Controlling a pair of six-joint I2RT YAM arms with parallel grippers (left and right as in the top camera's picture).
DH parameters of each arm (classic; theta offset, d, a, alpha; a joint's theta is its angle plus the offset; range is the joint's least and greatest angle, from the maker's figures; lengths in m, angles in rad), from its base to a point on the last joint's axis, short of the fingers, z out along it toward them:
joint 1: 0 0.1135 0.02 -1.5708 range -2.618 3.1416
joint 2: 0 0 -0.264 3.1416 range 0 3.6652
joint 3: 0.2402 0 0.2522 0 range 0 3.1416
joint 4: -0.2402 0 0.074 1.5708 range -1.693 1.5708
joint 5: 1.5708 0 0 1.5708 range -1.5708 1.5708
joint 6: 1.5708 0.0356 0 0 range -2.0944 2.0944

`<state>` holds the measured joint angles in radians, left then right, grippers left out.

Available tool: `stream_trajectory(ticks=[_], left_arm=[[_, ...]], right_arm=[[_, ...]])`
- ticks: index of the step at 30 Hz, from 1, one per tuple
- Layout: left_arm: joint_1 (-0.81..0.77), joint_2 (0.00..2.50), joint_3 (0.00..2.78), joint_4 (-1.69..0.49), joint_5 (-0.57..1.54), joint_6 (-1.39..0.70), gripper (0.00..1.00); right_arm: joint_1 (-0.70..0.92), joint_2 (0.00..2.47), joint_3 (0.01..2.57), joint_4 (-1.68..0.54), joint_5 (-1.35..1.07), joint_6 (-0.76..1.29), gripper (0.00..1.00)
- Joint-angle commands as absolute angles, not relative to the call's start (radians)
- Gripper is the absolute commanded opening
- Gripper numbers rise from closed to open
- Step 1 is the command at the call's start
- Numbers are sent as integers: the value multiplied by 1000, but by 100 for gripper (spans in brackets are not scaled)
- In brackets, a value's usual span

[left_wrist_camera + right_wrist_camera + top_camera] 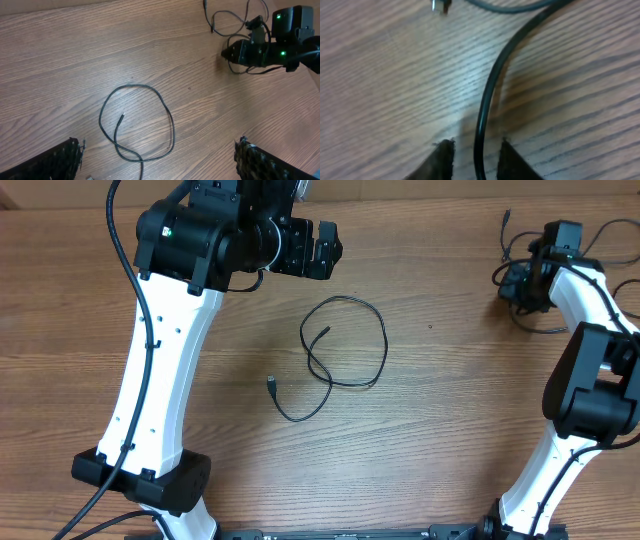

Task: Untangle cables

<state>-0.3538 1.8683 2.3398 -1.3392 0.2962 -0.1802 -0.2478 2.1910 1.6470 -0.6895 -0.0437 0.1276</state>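
One thin black cable (385, 345) lies in a loose loop at the table's centre, its plug (271, 383) at the lower left. My left gripper (325, 248) hovers behind this loop, wide open and holding nothing. In the left wrist view the loop (171, 125) lies between and ahead of the spread fingers (157, 162). At the far right, more cables (505, 242) lie bunched around my right gripper (508, 280). Seen from the right wrist, one cable (487, 95) runs between the narrowed fingers (476, 155), with a gap on each side. A small plug (440, 6) lies beyond.
Bare wooden tabletop (450, 430) surrounds the centre loop. The left arm's white link (160, 370) crosses the left side, and the right arm (590, 380) stands along the right edge. Thick black arm wiring hangs at the far left (125, 240).
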Motion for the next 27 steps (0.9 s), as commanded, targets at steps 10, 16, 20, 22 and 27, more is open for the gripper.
stream_trajectory(ticks=[10, 16, 20, 22, 27], left_arm=[[-360, 1877, 2336, -1339, 302, -179, 100], [-360, 1877, 2336, -1339, 278, -179, 100], [-360, 1877, 2336, -1339, 278, -179, 100], [-360, 1877, 2336, -1339, 278, -179, 100], [-360, 1877, 2336, -1339, 278, -179, 99]], right_arm=[[-249, 2173, 1650, -627, -55, 134, 6], [-249, 2173, 1656, -595, -76, 133, 6], [-249, 2173, 1667, -588, -92, 132, 4], [-249, 2173, 1683, -588, -146, 133, 4], [-249, 2173, 1723, -609, -210, 133, 4]])
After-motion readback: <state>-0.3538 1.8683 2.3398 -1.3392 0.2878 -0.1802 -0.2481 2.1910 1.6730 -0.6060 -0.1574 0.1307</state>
